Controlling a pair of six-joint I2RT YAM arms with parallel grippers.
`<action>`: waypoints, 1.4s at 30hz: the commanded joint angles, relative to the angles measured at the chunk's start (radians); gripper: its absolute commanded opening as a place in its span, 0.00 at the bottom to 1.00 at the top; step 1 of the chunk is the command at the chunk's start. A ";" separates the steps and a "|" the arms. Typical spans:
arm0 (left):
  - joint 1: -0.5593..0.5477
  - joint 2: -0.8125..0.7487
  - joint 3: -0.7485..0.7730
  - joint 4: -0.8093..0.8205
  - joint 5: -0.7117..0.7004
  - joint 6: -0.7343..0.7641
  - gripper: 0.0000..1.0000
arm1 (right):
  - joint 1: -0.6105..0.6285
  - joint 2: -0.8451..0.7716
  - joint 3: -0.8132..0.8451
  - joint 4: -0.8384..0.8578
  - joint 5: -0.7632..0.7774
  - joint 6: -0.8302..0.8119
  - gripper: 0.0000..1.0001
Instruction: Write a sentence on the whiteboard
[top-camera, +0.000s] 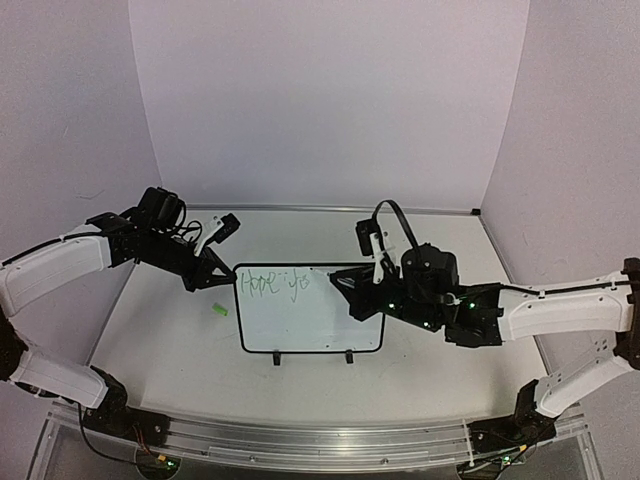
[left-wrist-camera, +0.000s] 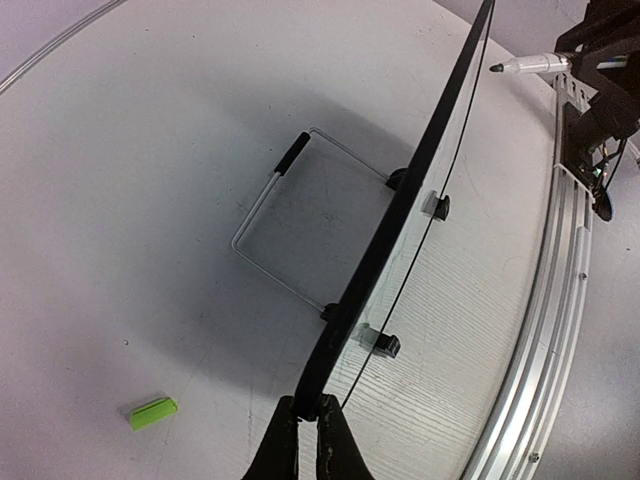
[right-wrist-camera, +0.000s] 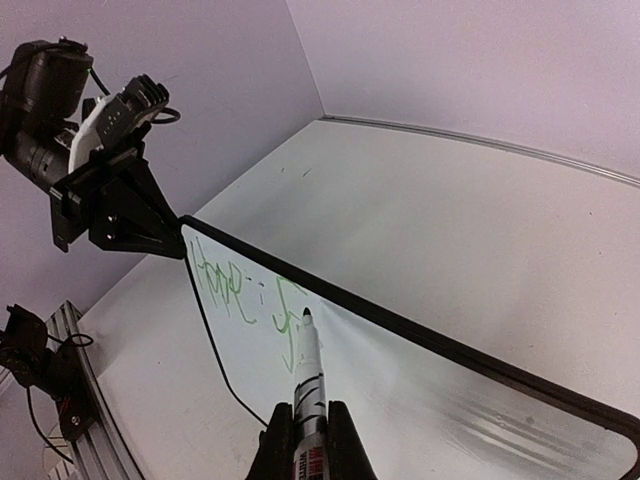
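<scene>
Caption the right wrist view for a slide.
Right gripper holds a marker with its tip by the green writing on the whiteboard, whose far corner the left gripper clamps.

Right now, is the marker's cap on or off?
Off. The marker shows a bare tip by the whiteboard; a small green piece, likely its cap, lies on the table.

Soft, even overhead light fills all three views and tints the plain walls (top-camera: 330, 90) faintly lilac. A diffuse grey shadow pools on the pale matte table (left-wrist-camera: 130, 200) behind the small black-bordered white board (left-wrist-camera: 420, 165), whose glossy face shows streaky glare in the right wrist view. Both wrist views bow toward their edges, curving the ribbed aluminium rail (left-wrist-camera: 555, 300). The overhead view is slightly grainy.
</scene>
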 joint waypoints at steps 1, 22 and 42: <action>-0.007 -0.004 0.015 -0.014 -0.040 0.026 0.00 | -0.003 0.004 0.004 0.038 0.001 -0.013 0.00; -0.007 -0.003 0.015 -0.014 -0.043 0.027 0.00 | -0.003 0.036 0.025 0.014 0.087 0.002 0.00; -0.007 -0.004 0.015 -0.014 -0.043 0.026 0.00 | 0.000 0.070 -0.034 -0.030 -0.004 0.092 0.00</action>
